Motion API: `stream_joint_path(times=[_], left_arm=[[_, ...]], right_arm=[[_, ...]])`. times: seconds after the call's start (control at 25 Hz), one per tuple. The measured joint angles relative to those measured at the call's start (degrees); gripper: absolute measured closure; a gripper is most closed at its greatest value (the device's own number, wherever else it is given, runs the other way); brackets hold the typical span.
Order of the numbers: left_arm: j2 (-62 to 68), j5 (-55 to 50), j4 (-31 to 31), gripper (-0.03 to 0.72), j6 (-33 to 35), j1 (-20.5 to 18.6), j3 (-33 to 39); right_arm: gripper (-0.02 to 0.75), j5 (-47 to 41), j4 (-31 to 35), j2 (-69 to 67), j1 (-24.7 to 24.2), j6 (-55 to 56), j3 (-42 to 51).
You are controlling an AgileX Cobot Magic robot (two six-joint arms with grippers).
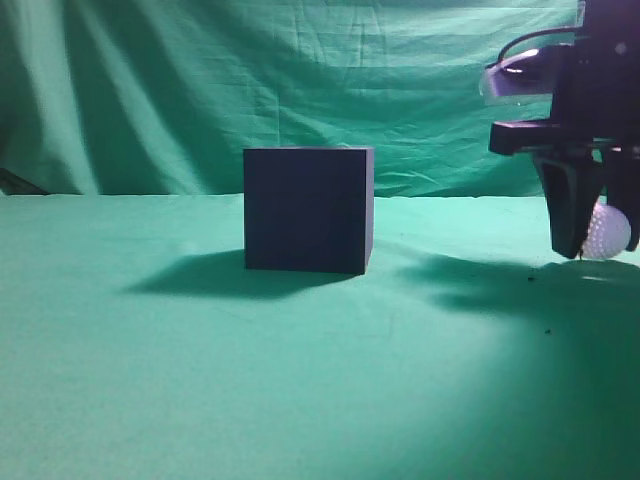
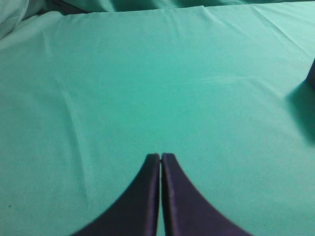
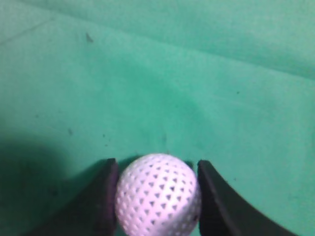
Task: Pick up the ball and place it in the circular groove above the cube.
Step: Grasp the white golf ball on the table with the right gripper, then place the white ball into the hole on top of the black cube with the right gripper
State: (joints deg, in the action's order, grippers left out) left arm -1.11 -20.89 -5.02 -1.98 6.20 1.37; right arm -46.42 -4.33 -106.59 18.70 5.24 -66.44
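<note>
The dark navy cube (image 1: 308,208) stands on the green cloth in the middle of the exterior view; its top face is not visible from this height. At the far right, my right gripper (image 1: 592,240) is shut on the white dimpled ball (image 1: 608,230) and holds it just above the cloth. In the right wrist view the ball (image 3: 157,194) sits squeezed between the two dark fingers (image 3: 156,169). My left gripper (image 2: 161,156) is shut and empty over bare cloth; the arm does not show in the exterior view.
Green cloth (image 1: 300,380) covers the table and hangs as a backdrop (image 1: 250,80). A dark edge with a shadow (image 2: 311,78) shows at the right border of the left wrist view.
</note>
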Motion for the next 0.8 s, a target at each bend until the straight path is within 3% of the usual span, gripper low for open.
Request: stream_joint_path(times=[0.28,0.64,0.8], left_arm=[[0.00,0.00,0.00,0.688,0.00,0.00,0.00],[0.00,0.00,0.00,0.688,0.00,0.00,0.00],[0.00,0.00,0.00,0.688,0.00,0.00,0.00]], right_arm=[[0.429,-6.45,4.51,3.37,1.29,-0.02,-10.26],[0.429,-6.56,8.20,4.76,16.18,-1.49,-19.83],[0.429,-3.96,8.43,1.83,19.79,-3.86,-21.00]])
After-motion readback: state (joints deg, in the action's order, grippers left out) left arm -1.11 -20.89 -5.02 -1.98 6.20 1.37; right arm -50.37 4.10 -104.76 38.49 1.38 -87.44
